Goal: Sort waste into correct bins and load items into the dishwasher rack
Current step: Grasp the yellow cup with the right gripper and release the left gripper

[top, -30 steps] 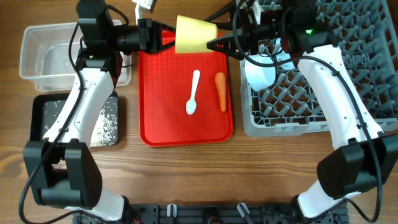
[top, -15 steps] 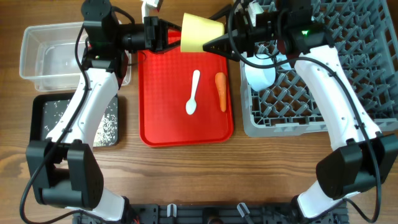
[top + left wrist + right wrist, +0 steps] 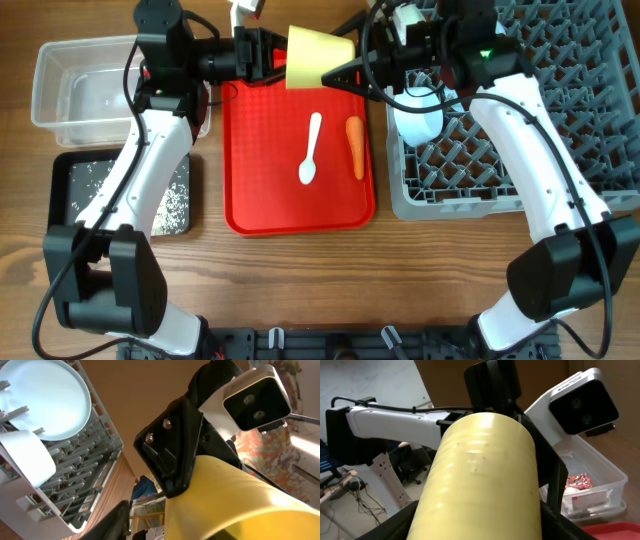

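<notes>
Yellow cup (image 3: 318,56) above the red tray's (image 3: 260,180) 12 o'clock edge, being released by the left end effector (image 3: 268,55). The right end effector (image 3: 343,70) grips it.

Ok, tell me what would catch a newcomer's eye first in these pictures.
A yellow cup hangs in the air between the left gripper and the right gripper, above the far edge of the red tray. On that tray lie a white plastic spoon and an orange carrot, apart from each other. To the right, the grey dishwasher rack holds a pale bowl.
</notes>
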Tool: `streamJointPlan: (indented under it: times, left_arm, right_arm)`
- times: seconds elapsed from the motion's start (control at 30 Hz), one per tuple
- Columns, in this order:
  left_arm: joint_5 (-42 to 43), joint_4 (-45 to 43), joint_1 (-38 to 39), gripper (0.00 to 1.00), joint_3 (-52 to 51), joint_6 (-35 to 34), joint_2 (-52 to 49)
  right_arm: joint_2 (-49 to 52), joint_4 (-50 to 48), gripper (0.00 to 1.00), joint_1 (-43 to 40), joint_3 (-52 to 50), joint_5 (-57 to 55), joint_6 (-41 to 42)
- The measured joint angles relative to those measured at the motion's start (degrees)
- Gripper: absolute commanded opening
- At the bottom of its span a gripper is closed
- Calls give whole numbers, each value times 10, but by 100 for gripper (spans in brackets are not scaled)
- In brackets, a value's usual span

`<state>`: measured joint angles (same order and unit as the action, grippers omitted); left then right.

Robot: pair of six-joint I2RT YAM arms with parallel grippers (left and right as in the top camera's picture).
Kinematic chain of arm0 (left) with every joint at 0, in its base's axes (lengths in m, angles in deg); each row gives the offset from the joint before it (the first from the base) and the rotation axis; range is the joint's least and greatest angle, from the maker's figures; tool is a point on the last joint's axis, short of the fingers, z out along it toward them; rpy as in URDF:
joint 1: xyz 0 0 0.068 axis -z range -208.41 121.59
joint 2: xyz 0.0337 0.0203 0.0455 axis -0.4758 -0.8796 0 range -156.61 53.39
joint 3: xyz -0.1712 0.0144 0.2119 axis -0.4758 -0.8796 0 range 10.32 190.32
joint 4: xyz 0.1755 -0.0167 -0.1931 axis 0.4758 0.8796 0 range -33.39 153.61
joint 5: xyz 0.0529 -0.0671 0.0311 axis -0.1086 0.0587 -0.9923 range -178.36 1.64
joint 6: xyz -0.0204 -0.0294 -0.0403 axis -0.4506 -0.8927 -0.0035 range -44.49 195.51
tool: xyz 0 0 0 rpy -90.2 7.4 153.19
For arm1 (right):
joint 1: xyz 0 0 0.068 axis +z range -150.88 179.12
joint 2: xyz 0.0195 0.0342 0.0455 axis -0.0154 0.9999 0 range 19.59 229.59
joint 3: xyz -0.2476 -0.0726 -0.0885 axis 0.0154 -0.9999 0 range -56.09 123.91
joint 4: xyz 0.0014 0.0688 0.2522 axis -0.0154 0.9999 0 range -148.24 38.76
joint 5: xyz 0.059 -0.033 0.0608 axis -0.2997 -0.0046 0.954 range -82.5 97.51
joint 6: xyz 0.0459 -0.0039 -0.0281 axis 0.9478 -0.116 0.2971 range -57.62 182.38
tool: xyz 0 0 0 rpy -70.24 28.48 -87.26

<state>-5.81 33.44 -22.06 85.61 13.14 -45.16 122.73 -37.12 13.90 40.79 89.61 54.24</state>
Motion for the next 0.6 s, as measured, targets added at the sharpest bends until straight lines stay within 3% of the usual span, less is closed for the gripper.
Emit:
streamJointPlan:
  times: [0.27, 0.6]
  left_arm:
    - [0, 0, 0, 45, 0, -1, 0]
    - [0, 0, -3, 49, 0, 7, 0]
  right_arm:
    - [0, 16, 54, -42, 0, 0, 0]
    - [0, 120, 54, -161, 0, -29, 7]
